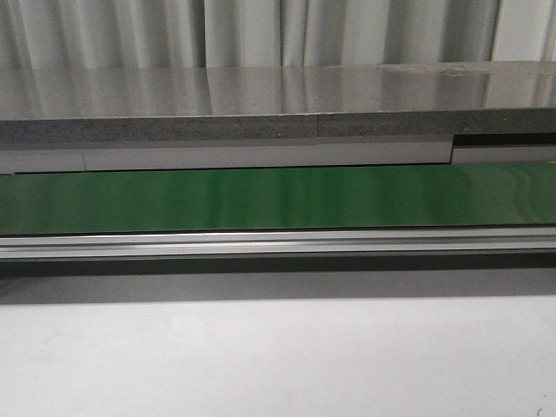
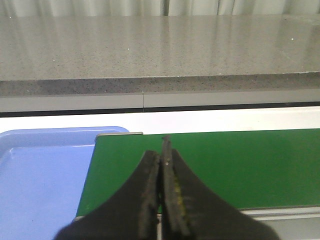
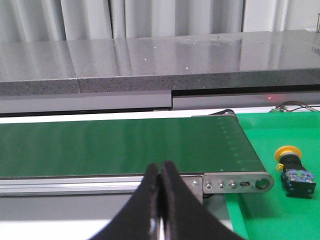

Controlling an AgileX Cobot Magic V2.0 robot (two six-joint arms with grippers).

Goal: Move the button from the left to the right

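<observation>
While both grippers sit pressed together on nothing, the button (image 3: 294, 169) lies on its side on a bright green mat (image 3: 280, 200) at the right edge of the right wrist view, just past the belt's (image 1: 278, 198) end roller. The left gripper (image 2: 163, 165) hangs over the belt's other end, beside a blue tray (image 2: 40, 180) at lower left. The right gripper (image 3: 160, 172) is at bottom centre.

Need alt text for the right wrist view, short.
A yellow-capped button lies on its side on a bright green mat, just past the end of a dark green conveyor belt. The right gripper shows in the foreground with its jaws shut and empty; a grey stone counter and curtains run behind.
</observation>
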